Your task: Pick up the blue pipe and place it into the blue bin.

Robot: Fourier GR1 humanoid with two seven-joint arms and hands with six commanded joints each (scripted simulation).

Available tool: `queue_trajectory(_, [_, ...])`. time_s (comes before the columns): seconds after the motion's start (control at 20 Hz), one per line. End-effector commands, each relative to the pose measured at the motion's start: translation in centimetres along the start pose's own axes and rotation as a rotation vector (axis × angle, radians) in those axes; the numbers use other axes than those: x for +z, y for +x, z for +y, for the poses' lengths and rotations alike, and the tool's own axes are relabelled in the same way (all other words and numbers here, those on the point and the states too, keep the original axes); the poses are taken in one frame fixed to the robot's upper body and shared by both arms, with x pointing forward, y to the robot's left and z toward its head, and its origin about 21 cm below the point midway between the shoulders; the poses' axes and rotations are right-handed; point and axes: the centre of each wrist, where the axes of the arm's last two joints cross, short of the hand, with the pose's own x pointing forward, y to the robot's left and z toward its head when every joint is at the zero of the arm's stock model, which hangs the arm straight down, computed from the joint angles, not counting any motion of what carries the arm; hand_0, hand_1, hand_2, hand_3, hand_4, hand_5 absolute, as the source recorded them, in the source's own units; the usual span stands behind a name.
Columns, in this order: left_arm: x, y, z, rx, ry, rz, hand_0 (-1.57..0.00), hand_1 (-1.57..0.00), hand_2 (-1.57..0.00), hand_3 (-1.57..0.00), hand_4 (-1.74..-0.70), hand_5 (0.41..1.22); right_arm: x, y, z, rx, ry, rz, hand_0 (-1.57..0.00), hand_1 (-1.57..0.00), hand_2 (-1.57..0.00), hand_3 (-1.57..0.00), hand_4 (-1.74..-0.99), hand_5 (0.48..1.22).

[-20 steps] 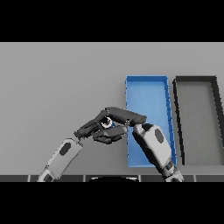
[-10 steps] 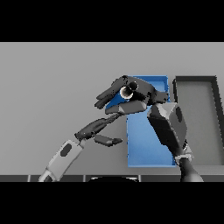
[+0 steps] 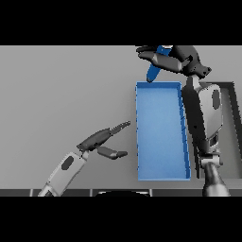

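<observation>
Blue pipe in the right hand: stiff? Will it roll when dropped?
The pipe hangs straight from the right hand with no sag, so it is probably rigid. It looks round, so it may roll in the bin. The bin's walls should stop it.

The blue pipe (image 3: 155, 68), lying under the right hand's (image 3: 176, 60) matt dark fingers, is looking smooth and plastic-like; the blue bin (image 3: 160, 132) below them is showing flat and matt.

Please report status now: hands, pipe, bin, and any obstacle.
Right hand shut on blue pipe, raised at far end of blue bin. Left hand open, idle over table beside bin. Nothing blocking bin.
</observation>
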Motion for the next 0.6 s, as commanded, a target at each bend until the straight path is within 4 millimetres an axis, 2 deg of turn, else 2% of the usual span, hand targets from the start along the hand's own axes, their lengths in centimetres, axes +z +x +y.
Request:
queue_trajectory(0.0, [-0.2,0.4,0.1,0.005,0.009,0.004,0.00,0.00,0.00,0.00,-0.91,0.489,0.2,-1.1,-0.9,-0.009,-0.032,0.032,-1.57,-1.57,-1.57,-1.57,-1.739,1.124])
queue_trajectory(0.15, [-0.3,0.4,-0.3,0.005,0.004,0.016,0.00,0.00,0.00,0.00,-0.89,0.487,2.3,-4.9,-2.6,-0.049,-0.120,0.152,-1.57,-1.57,-1.57,-1.57,-1.740,1.121])
queue_trajectory(0.55, [-0.3,0.2,-0.2,0.004,0.009,-0.001,0.00,0.00,0.00,0.00,-0.88,0.463,7.1,-14.1,-3.4,-0.125,-0.291,0.529,-1.57,-1.57,-1.57,-1.57,-1.741,1.122])
